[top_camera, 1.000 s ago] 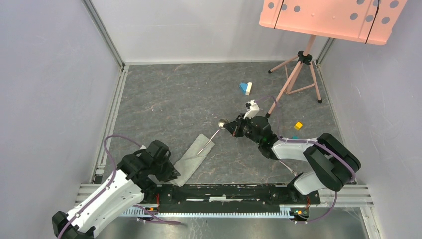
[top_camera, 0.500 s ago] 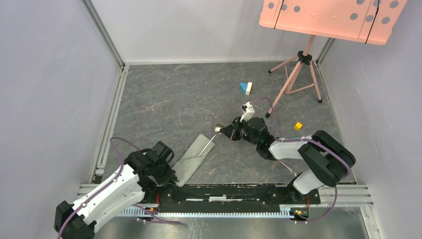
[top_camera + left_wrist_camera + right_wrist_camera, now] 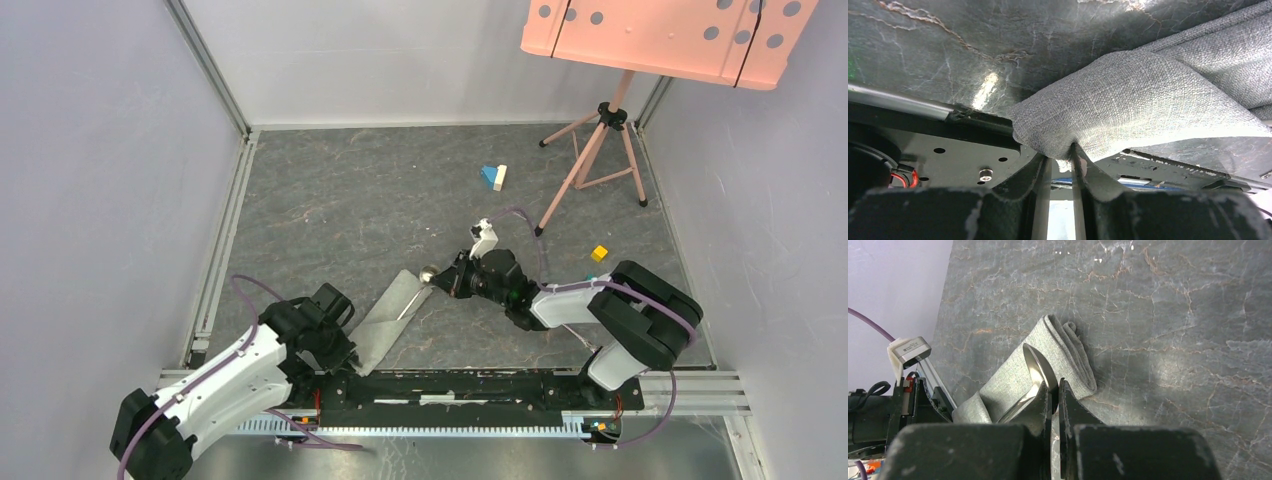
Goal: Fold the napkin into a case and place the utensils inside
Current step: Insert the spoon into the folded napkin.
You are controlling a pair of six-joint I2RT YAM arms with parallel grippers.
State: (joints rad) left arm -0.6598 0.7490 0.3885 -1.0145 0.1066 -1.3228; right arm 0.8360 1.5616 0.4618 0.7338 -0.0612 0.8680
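Observation:
The napkin [image 3: 383, 320] lies folded as a narrow grey case, running diagonally from the near rail toward the middle of the table. My left gripper [image 3: 338, 348] is at its near end, and the left wrist view shows a fold of the cloth [image 3: 1138, 105] pinched between the jaws of the left gripper [image 3: 1060, 154]. My right gripper [image 3: 452, 279] is shut on a shiny spoon [image 3: 428, 272] by the edge of its bowl [image 3: 1037, 370], at the case's far end [image 3: 1068, 357]. The spoon's handle slants down onto the cloth. I cannot tell whether it is under a layer.
A blue and a white block [image 3: 493, 176] lie further back, and a small yellow block [image 3: 599, 253] sits to the right. A tripod [image 3: 600, 140] carrying a pink board [image 3: 665, 35] stands at the back right. The black base rail [image 3: 480, 385] runs along the near edge, and walls close in both sides.
The right gripper has carried the spoon left and nearer, bringing the bowl up to the case's far end. The left arm shifted slightly, still holding the cloth.

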